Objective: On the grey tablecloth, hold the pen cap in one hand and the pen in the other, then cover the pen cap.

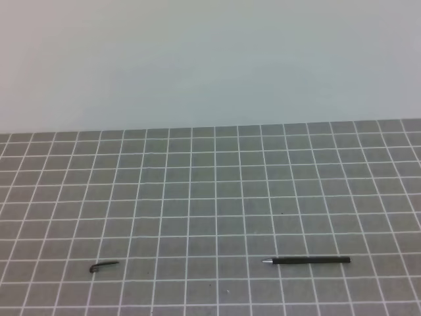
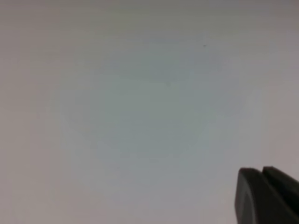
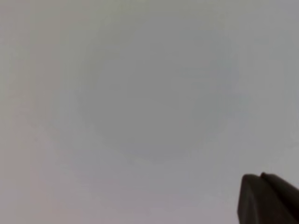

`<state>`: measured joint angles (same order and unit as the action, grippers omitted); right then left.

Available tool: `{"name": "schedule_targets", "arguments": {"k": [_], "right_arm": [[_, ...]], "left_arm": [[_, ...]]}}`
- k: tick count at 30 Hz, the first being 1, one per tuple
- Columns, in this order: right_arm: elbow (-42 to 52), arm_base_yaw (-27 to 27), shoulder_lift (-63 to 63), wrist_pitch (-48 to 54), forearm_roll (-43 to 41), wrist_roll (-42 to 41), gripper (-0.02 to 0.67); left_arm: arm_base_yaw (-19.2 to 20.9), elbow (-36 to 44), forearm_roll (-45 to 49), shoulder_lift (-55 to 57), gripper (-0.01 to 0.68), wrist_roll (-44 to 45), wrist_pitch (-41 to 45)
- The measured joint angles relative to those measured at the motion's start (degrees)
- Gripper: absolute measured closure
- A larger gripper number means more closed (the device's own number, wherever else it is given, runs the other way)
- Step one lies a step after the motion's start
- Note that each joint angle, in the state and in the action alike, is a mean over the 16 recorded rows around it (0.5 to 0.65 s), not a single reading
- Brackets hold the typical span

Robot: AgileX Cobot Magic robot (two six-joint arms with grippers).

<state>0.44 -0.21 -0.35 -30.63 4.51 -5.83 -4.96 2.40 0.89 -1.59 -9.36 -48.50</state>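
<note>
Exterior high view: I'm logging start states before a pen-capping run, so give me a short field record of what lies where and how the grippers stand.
surface: grey tablecloth ruled with a white-line grid
cap: short black pen cap with a thin clip, lying near the front left, free
pen: long thin black pen with a silvery tip, lying flat at the front right, tip pointing left
cap and pen: well apart, not joined
left gripper: shut, holding nothing, facing a blank wall
right gripper: shut, holding nothing
arms over cloth: none in the exterior view

Both tools cut off at wrist-view corners, left tool (image 2: 261,196) and right tool (image 3: 261,198); pen cap (image 1: 104,266) clip detail too small.
</note>
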Motion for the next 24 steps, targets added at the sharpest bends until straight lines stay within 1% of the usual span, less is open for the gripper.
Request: {"name": "schedule_targets", "arguments": {"k": [6, 9, 12, 16, 20, 24], "right_arm": [[-0.01, 0.00, 0.00, 1.68, 0.64, -0.09, 0.650], [-0.83, 0.00, 0.18, 6.51, 0.93, -0.10, 0.651], [-2.73, 0.00, 0.05, 14.09, 0.98, -0.49, 0.650], [-5.77, 0.00, 0.08, 25.36, 0.88, -1.03, 0.649], [-10.64, 0.00, 0.87, 38.09, 0.84, -0.93, 0.647], [-16.94, 0.00, 3.44, 49.73, 0.95, -1.18, 0.646]], "left_arm": [[0.00, -0.05, 0.91, 0.00, 0.672, -0.19, 3.07], [0.00, -0.45, 1.78, 0.00, 0.672, -0.19, 7.32], [0.00, -1.50, 2.66, 0.00, 0.672, -0.51, 14.21], [0.00, -3.89, 4.12, 0.00, 0.672, -1.14, 26.23], [0.00, -7.19, 6.15, 0.00, 0.672, -1.48, 38.05], [0.00, -10.45, 8.56, 0.00, 0.672, -1.75, 46.42]]}}
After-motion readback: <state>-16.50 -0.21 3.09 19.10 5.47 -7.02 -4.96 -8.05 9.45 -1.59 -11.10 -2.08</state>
